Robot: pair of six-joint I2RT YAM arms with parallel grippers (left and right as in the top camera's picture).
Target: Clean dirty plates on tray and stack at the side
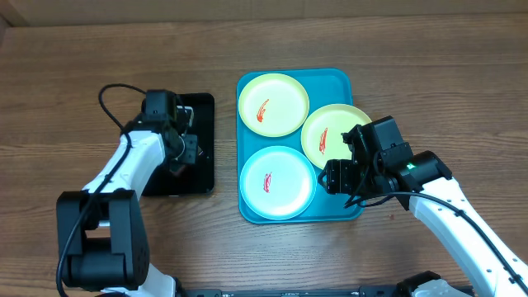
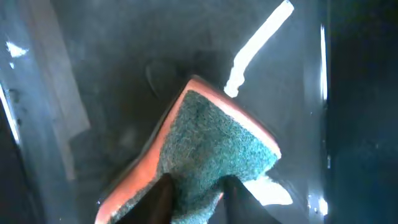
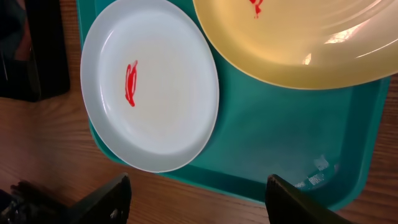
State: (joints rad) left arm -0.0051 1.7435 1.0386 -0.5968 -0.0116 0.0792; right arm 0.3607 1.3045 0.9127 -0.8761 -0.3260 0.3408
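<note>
Green sponge sits in left pincer (plates smeared).

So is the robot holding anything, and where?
The left end effector pinches the sponge by its near end. The right end effector is open, holding nothing.

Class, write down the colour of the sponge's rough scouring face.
The sponge has a dark green scouring face over a salmon-orange body; left wrist view shows it best.
</note>
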